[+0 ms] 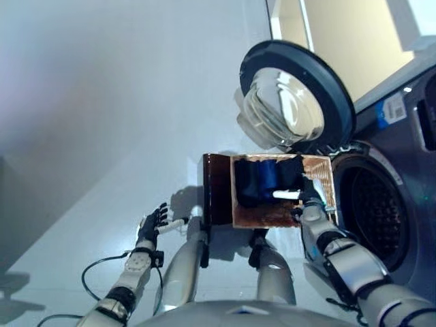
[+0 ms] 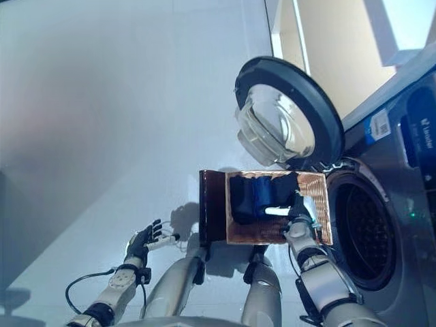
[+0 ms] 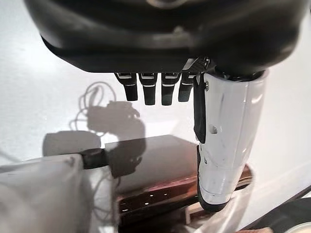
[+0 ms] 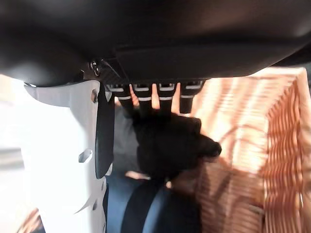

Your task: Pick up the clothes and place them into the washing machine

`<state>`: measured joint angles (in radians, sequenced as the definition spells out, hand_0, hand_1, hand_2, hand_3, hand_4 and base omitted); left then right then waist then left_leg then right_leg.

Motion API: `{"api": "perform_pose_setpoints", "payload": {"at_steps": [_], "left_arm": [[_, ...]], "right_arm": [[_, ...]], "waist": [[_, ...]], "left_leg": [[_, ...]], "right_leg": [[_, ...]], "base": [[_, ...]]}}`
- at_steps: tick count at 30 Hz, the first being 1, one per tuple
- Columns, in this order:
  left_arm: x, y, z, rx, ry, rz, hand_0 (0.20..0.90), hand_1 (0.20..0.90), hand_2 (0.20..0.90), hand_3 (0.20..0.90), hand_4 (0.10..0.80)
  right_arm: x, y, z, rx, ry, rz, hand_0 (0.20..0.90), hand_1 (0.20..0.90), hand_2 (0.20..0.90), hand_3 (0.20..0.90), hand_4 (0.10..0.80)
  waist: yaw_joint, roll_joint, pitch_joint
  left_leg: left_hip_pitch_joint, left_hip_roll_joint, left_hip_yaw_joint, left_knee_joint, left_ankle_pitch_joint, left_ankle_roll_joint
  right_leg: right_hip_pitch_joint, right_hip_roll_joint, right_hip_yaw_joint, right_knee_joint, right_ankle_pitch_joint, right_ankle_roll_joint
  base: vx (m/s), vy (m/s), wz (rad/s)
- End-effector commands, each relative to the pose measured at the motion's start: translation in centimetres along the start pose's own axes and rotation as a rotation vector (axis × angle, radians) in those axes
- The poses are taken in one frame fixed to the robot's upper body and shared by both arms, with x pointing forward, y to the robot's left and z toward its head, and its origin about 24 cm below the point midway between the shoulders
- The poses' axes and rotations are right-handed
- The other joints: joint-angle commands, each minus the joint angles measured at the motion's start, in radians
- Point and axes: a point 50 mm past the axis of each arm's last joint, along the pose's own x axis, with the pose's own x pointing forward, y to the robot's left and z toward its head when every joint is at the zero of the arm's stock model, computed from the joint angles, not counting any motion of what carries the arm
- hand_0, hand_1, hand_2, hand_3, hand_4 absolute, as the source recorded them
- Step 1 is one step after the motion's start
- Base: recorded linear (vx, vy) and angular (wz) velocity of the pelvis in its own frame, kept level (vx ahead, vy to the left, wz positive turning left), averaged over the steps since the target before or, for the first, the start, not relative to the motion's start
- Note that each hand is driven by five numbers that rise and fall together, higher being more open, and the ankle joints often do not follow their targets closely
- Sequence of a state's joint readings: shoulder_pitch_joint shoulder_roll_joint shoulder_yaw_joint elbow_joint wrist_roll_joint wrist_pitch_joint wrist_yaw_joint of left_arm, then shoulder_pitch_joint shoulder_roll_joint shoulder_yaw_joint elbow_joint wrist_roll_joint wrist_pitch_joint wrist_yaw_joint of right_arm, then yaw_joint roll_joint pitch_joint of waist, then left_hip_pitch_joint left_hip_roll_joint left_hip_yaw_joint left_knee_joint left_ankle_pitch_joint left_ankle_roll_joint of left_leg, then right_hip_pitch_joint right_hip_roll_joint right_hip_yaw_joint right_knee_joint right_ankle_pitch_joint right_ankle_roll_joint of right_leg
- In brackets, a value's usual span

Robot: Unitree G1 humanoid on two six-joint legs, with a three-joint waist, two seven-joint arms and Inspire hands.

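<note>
A brown wicker basket (image 1: 272, 218) stands on a low dark brown stand in front of me, holding dark blue and black clothes (image 1: 266, 178). My right hand (image 1: 310, 204) reaches over the basket's right rim. In the right wrist view its straight fingers (image 4: 146, 99) touch a lump of black cloth (image 4: 167, 145), with blue cloth (image 4: 141, 213) below and the woven wall (image 4: 262, 145) beside it. The white-covered thumb (image 4: 63, 155) stands apart from the cloth. My left hand (image 1: 148, 228) hangs open over bare floor, well left of the basket and holding nothing.
The grey washing machine stands at the right with its drum opening (image 1: 375, 211) just right of the basket. Its round glass door (image 1: 293, 95) is swung wide open above the basket. Pale floor stretches to the left.
</note>
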<state>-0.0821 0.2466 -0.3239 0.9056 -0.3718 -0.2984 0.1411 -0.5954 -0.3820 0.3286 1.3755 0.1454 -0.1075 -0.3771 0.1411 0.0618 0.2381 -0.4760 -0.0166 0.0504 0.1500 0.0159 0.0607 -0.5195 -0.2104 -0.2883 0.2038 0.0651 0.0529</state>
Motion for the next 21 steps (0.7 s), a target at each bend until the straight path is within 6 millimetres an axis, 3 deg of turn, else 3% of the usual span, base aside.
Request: {"api": "perform_pose_setpoints", "payload": {"at_steps": [1, 7, 8, 9, 17, 21], "left_arm": [[-0.7, 0.9, 1.1, -0.019, -0.111, 0.018, 0.900, 0.900, 0.900, 0.900, 0.800], [-0.7, 0.5, 0.5, 0.003, -0.079, 0.000, 0.900, 0.900, 0.900, 0.900, 0.800], [-0.7, 0.2, 0.3, 0.000, -0.067, -0.004, 0.900, 0.900, 0.900, 0.900, 0.800], [-0.7, 0.2, 0.3, 0.000, -0.065, -0.003, 0.900, 0.900, 0.900, 0.900, 0.800], [-0.6, -0.2, 0.0, -0.035, -0.045, 0.011, 0.900, 0.900, 0.900, 0.900, 0.800], [-0.8, -0.6, 0.4, -0.061, -0.070, 0.000, 0.900, 0.900, 0.900, 0.900, 0.800]], "right_arm": [[1.6, -5.1, 3.7, 0.001, -0.084, -0.192, 0.900, 0.900, 0.900, 0.900, 0.800], [1.8, -6.2, 3.9, -0.016, -0.066, -0.230, 0.900, 0.900, 0.900, 0.900, 0.800], [1.8, -6.4, 3.8, -0.033, -0.061, -0.235, 0.900, 0.900, 0.900, 0.900, 0.800], [1.8, -6.3, 3.8, -0.035, -0.059, -0.233, 0.900, 0.900, 0.900, 0.900, 0.800], [1.8, -6.6, 3.3, -0.065, -0.053, -0.249, 0.900, 0.900, 0.900, 0.900, 0.800], [2.0, -8.6, 3.8, -0.108, -0.043, -0.321, 0.900, 0.900, 0.900, 0.900, 0.800]], "waist": [[0.037, 0.029, -0.030], [0.040, 0.038, -0.030], [0.037, 0.046, -0.026], [0.038, 0.045, -0.029], [0.038, 0.076, -0.008], [0.052, 0.104, 0.012]], "left_leg": [[-0.039, -0.008, -0.033, 0.017, -0.006, -0.086], [-0.031, -0.013, -0.024, 0.014, -0.015, -0.081], [-0.041, -0.014, -0.017, 0.005, 0.014, -0.075], [-0.027, -0.013, -0.022, 0.006, -0.013, -0.080], [-0.048, -0.019, -0.030, -0.008, 0.003, -0.084], [-0.102, -0.022, -0.040, -0.006, 0.018, -0.090]], "right_leg": [[0.033, -0.028, 0.057, 0.038, -0.052, 0.053], [0.028, -0.025, 0.073, 0.036, -0.052, 0.052], [0.019, -0.025, 0.070, 0.022, -0.024, 0.044], [0.029, -0.023, 0.078, 0.030, -0.051, 0.052], [0.007, -0.019, 0.079, 0.022, -0.045, 0.049], [-0.041, -0.022, 0.070, 0.040, -0.048, 0.045]], "base": [[0.046, 0.062, -0.07], [0.024, 0.032, -0.14], [0.035, 0.022, -0.14], [0.033, 0.030, -0.09], [0.018, -0.002, -0.05], [-0.024, -0.024, 0.07]]}}
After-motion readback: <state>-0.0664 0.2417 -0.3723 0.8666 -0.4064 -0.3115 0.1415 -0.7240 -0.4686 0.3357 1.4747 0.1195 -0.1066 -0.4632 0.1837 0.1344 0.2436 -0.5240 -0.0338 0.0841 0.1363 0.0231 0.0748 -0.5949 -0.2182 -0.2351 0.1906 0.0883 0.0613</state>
